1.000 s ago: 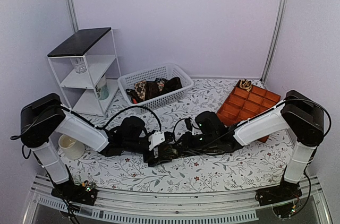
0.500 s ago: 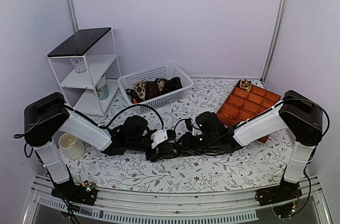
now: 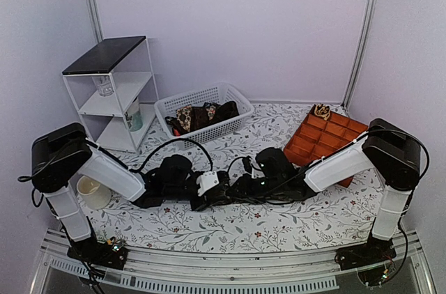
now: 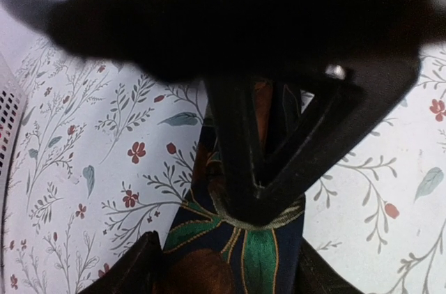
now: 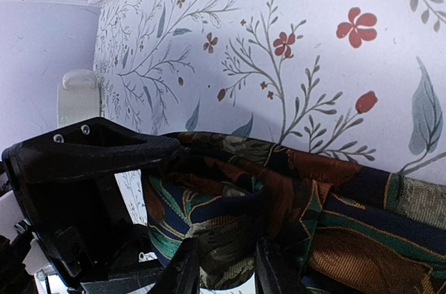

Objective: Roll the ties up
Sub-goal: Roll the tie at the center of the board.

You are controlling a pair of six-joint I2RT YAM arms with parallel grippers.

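One dark tie (image 3: 224,195) with green, navy and rust print lies bunched on the flowered tablecloth between my two grippers, which meet low at the table's middle. My left gripper (image 3: 211,188) has the tie (image 4: 244,245) filling the gap between its fingers (image 4: 136,269). My right gripper (image 3: 240,186) is shut on a fold of the same tie (image 5: 230,203), its fingers (image 5: 185,266) pinching the cloth. In the left wrist view the right gripper's black fingers (image 4: 258,148) press on the tie just ahead. More ties (image 3: 198,114) lie in the white basket (image 3: 230,92).
An orange divided tray (image 3: 324,137) stands at the right with a rolled tan spotted tie (image 3: 321,111) in its far corner. A white shelf unit (image 3: 111,92) stands at the back left. A cream cup (image 3: 89,191) sits by the left arm.
My left gripper has moved a little to the right, closer to the right gripper. The tie between them is bunched tighter.
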